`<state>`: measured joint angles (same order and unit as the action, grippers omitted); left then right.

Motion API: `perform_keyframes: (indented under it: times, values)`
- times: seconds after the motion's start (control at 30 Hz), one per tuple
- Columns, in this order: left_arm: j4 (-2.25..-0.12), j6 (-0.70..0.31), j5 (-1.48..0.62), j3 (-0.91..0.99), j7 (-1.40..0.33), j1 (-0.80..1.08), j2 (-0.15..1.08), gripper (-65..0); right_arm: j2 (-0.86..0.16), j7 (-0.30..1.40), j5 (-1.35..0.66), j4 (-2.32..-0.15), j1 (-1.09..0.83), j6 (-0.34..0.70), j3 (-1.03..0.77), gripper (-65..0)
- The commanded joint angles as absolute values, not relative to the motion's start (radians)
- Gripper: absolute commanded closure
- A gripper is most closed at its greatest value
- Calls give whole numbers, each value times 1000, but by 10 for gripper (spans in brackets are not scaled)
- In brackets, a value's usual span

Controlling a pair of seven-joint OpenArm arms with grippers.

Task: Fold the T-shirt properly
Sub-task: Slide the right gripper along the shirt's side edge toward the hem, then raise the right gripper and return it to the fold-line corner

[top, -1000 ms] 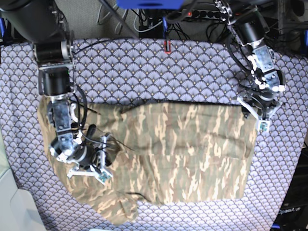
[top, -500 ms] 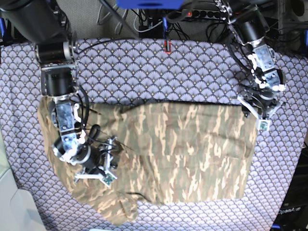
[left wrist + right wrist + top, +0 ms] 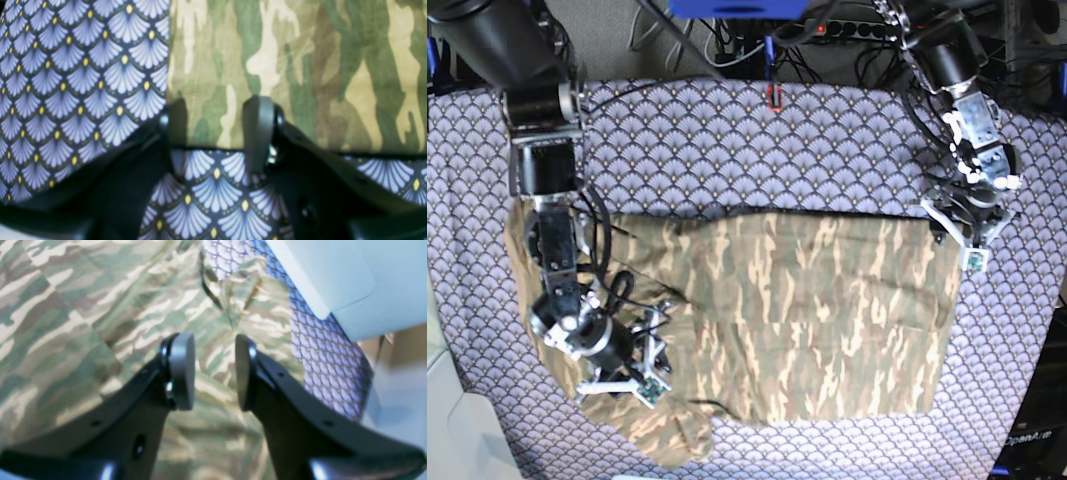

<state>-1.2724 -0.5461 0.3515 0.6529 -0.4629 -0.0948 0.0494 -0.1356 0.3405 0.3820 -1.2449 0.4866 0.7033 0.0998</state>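
Camouflage T-shirt lies spread on your tablecloth. Left gripper is part open, empty, over its 2 o'clock corner. Right gripper is parted, empty, at 8 o'clock.

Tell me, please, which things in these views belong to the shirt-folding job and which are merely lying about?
Belonging to the job:
- T-shirt, camouflage, spread flat
- right gripper, open above the shirt
- left gripper, open at the shirt's corner

Just there:
- purple tablecloth under everything
- power strip and cables behind the table
- pale sheet at the table edge
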Motion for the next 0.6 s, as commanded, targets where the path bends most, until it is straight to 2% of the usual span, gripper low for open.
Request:
perform_keyframes:
  times: [0.0, 0.33, 0.43, 0.57]
  values:
    - [-1283, -544, 372, 653, -484, -99, 58, -280, -162, 361, 374, -1285, 503, 698, 68, -217]
    - [-1346, -553, 364, 717, -484, -99, 53, -281, -185, 561, 366, -1443, 390, 698, -331, -221]
    - [-1366, -553, 364, 750, -484, -99, 50, -281, -171, 645, 366, -1477, 361, 698, -463, -279]
    - [-1372, -555, 363, 754, -484, -96, 45, -281, -120, 733, 366, -1544, 321, 698, -622, -413]
